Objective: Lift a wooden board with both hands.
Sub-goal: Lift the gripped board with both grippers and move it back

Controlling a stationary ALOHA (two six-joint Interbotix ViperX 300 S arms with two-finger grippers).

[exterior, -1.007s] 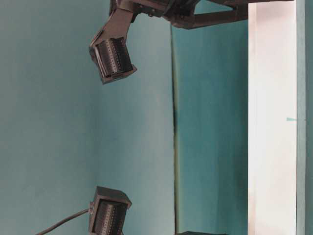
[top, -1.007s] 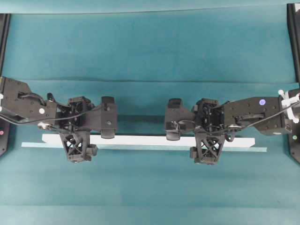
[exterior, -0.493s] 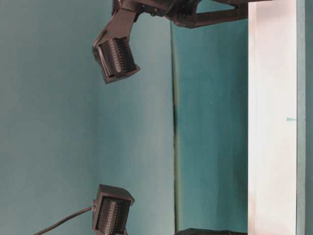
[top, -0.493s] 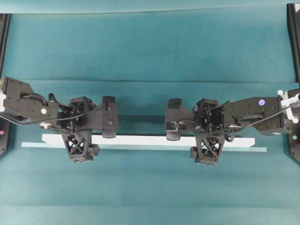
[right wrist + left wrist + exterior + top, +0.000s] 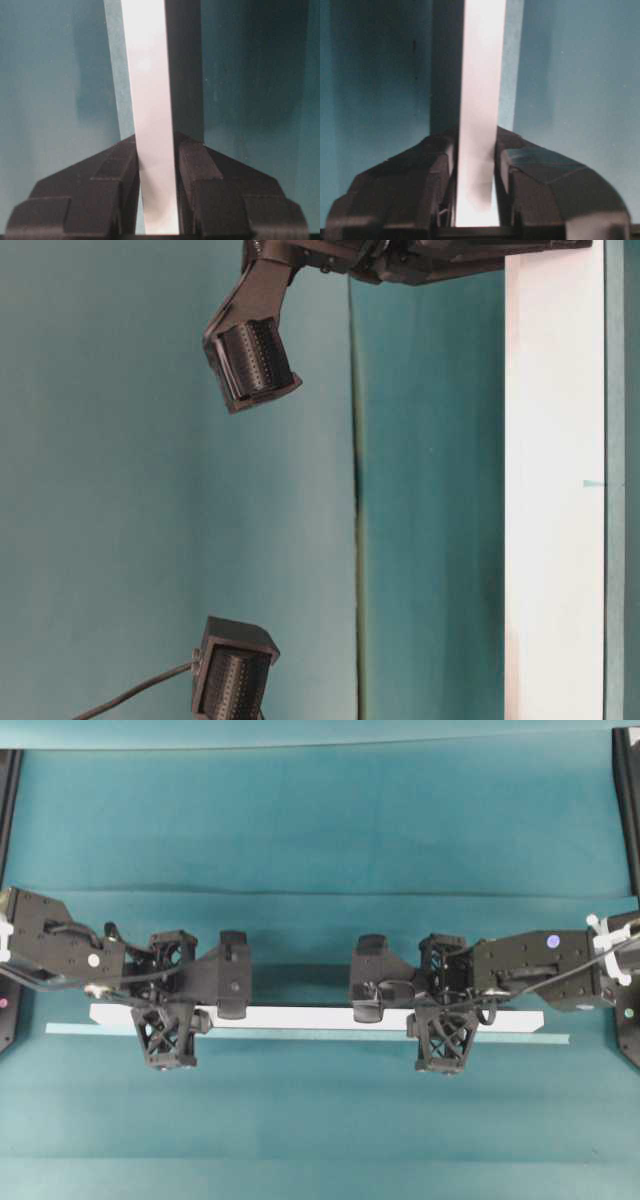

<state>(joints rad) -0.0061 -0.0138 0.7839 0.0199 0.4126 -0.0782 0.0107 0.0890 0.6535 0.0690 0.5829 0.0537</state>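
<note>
Both black lattice-fingered hands, left (image 5: 475, 200) and right (image 5: 157, 200), pinch the long flat white wooden board (image 5: 300, 1017); their bodies hide the gripped stretches overhead.

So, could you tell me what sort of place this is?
Probably a robotics lab bench: a table draped in plain teal cloth, dark frame posts at its edges, and only a wooden board on a tape strip, held by the left gripper and right gripper.

A teal cloth (image 5: 320, 830) covers the worktop, creased in long horizontal folds, with a thin pale teal strip of tape (image 5: 300, 1036) running lengthwise across it.
</note>
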